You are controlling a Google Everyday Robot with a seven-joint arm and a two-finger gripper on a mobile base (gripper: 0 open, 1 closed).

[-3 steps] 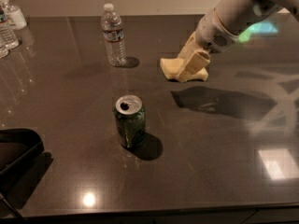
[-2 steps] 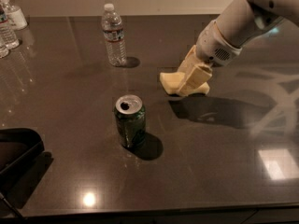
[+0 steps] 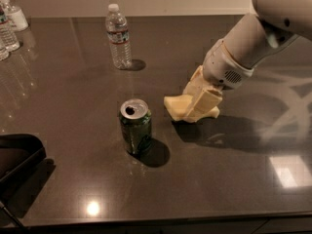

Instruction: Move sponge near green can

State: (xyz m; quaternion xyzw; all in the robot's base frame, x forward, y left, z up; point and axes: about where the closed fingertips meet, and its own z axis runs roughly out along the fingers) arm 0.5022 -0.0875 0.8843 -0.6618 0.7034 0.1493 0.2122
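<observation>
The green can stands upright on the dark table, silver top with its pull-tab hole showing. The pale yellow sponge is just right of the can, a short gap away, low over or on the table. My gripper reaches down from the upper right on a white arm and is shut on the sponge; its pale blocky fingers cover the sponge's right part.
A clear plastic water bottle stands at the back, left of centre. More bottles stand at the far left corner. A black object juts in at the lower left edge. The table's front edge runs along the bottom.
My gripper has carried the sponge toward the table's front edge, from the back right of the table to close beside the green can. The can and bottle have not moved.
</observation>
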